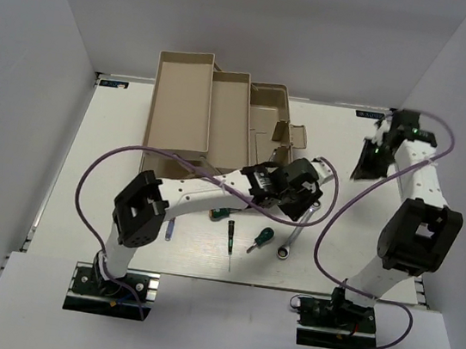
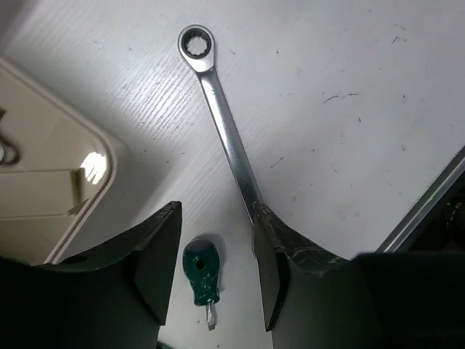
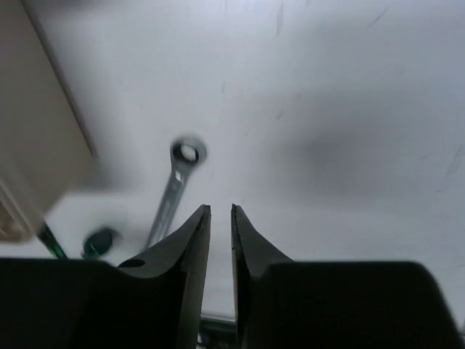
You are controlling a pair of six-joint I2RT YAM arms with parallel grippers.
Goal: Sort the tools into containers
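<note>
My left gripper hangs open and empty over the table right of the beige toolbox. In the left wrist view its jaws straddle a stubby green-handled screwdriver, and the long silver wrench runs under the right finger. From above I see the wrench, the stubby screwdriver, a thin green-handled screwdriver, another green handle beside the arm, and a bluish tool. My right gripper is empty at the far right, its jaws a narrow slit apart.
The toolbox trays stand fanned open at the back centre; a rounded corner of the box shows in the left wrist view. White walls enclose the table on three sides. A purple cable loops beside each arm.
</note>
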